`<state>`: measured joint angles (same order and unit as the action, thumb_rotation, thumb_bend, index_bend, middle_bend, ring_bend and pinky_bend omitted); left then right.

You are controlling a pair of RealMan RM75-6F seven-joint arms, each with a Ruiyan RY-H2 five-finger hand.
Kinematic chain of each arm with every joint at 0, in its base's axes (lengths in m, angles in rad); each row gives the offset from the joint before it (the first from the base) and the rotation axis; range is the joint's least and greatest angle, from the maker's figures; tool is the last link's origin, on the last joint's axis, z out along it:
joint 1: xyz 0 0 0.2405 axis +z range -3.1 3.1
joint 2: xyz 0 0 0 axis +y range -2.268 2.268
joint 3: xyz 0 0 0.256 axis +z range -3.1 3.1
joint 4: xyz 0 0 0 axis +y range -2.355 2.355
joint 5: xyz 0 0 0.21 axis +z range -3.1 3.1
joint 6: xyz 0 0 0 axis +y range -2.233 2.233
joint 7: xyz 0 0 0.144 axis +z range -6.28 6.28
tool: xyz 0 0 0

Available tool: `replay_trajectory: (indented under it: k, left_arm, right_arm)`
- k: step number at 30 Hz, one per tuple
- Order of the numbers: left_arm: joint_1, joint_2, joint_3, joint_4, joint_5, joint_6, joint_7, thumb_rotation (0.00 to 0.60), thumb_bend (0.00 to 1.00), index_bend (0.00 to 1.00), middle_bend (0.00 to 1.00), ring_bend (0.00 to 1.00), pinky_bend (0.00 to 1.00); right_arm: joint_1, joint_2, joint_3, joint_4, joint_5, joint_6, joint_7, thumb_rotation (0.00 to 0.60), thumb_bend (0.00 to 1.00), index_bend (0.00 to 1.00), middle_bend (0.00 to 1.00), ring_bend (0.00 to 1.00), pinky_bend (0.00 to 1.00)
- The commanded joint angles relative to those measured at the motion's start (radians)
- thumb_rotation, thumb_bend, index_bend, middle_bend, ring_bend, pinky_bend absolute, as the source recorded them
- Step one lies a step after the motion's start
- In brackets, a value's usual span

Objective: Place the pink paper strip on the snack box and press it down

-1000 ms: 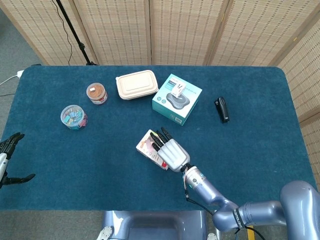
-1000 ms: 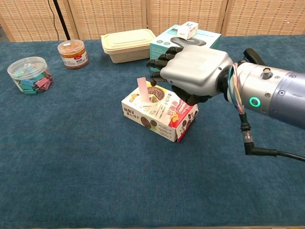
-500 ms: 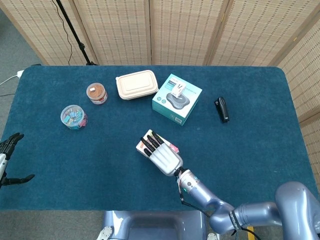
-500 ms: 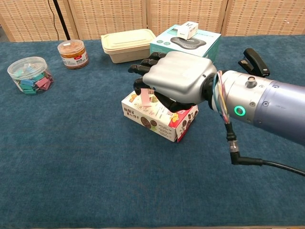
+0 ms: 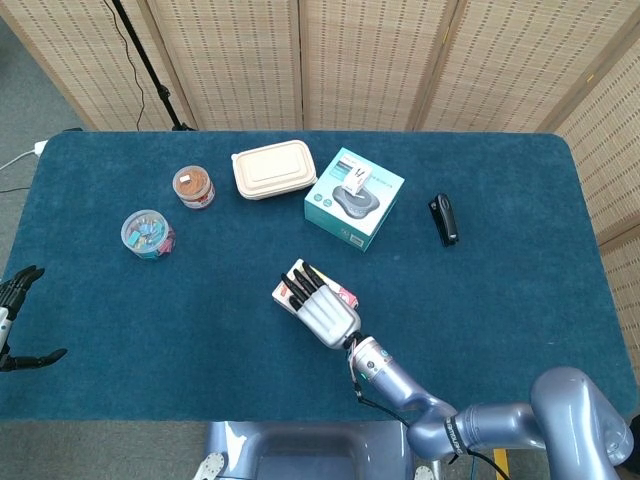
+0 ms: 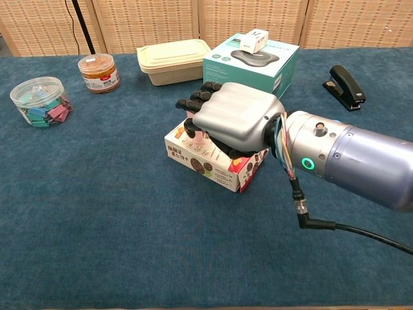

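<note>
You are lowering your right hand (image 6: 232,119) over the snack box (image 6: 216,158).
The pink paper strip shows partly between the fingers and thumb, still standing up; the hand is grasping nothing. Your left hand (image 5: 20,320) is idling released off the desk (image 5: 500,280) edge.

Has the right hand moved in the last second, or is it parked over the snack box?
Yes. The right hand has moved left and down: against the unmoved snack box, it is now over the top, its fingers curled at the standing strip.
</note>
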<state>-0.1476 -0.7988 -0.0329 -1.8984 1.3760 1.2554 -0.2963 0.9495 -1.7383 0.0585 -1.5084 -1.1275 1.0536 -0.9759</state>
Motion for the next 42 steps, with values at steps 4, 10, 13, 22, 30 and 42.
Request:
replay_trajectory:
  k: [4,10,13,22,30,42]
  left_arm:
    - [0.000,0.000,0.001,0.001,0.002,-0.001,-0.001,0.600,0.10,0.00,0.00,0.00,0.00]
    - [-0.001,0.000,0.001,0.000,0.003,-0.002,0.000,0.600,0.10,0.00,0.00,0.00,0.00]
    - [0.001,0.000,0.003,0.000,0.006,0.000,-0.001,0.600,0.10,0.00,0.00,0.00,0.00]
    - [-0.001,0.000,0.002,0.000,0.002,-0.003,0.001,0.600,0.10,0.00,0.00,0.00,0.00]
    - [0.000,0.001,0.002,0.002,0.003,-0.003,-0.004,0.600,0.10,0.00,0.00,0.00,0.00]
    - [0.001,0.002,0.003,0.004,0.009,0.000,-0.013,0.600,0.10,0.00,0.00,0.00,0.00]
  right_arm:
    - [-0.008,-0.004,-0.002,0.019,-0.005,-0.007,0.002,0.600,0.90,0.28,0.00,0.00,0.00]
    - [-0.018,0.004,-0.006,0.025,-0.013,-0.012,0.004,0.600,0.90,0.29,0.00,0.00,0.00]
    - [-0.022,0.004,-0.009,0.028,-0.020,-0.015,0.003,0.600,0.90,0.30,0.00,0.00,0.00]
    - [-0.028,-0.003,-0.004,0.024,-0.039,-0.019,0.007,0.600,0.90,0.30,0.00,0.00,0.00]
    - [-0.028,-0.014,0.003,0.027,-0.040,-0.025,-0.008,0.600,0.90,0.30,0.00,0.00,0.00]
    - [-0.040,0.016,0.003,-0.002,-0.041,-0.018,-0.033,0.600,0.90,0.31,0.00,0.00,0.00]
